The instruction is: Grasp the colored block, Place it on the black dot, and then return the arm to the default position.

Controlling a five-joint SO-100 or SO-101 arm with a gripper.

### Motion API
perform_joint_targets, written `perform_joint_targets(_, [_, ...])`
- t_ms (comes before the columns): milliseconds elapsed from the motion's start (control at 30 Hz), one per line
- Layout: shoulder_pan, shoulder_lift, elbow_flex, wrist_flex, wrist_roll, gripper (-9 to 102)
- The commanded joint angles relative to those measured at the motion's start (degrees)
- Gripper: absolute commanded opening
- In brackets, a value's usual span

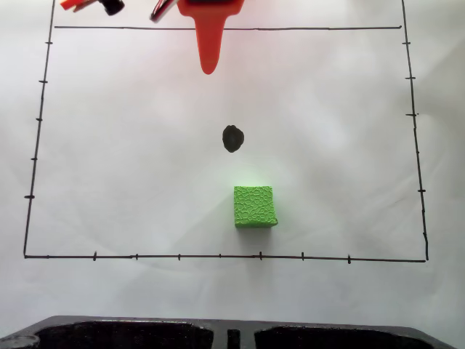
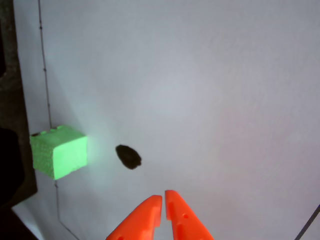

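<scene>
The green cube (image 1: 254, 206) rests on the white paper, below and slightly right of the black dot (image 1: 232, 138) in the fixed view, apart from it. The orange gripper (image 1: 208, 67) hangs at the top of that view, its tapered finger pointing down toward the dot, well clear of both. In the wrist view the gripper (image 2: 163, 198) comes in from the bottom edge, fingertips together, nothing between them. The black dot (image 2: 128, 156) lies just beyond the tips to the left, and the green cube (image 2: 59, 151) sits farther left.
A thin black border line with tick marks (image 1: 218, 256) frames the work area on the white paper (image 1: 131, 160). A dark tray-like edge (image 1: 218, 334) runs along the bottom of the fixed view. Cables and arm parts (image 1: 109, 6) show at the top left.
</scene>
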Motion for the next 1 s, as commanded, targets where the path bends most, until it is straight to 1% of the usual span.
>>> perform_joint_targets(0, [-0.35,0.7,-0.18,-0.7,-0.62,0])
perform_joint_targets(800, [-2.55,0.7,-0.18,-0.7,-3.25,0])
perform_joint_targets(967, [-2.55,-1.58,-0.7,-2.02,-3.25,0])
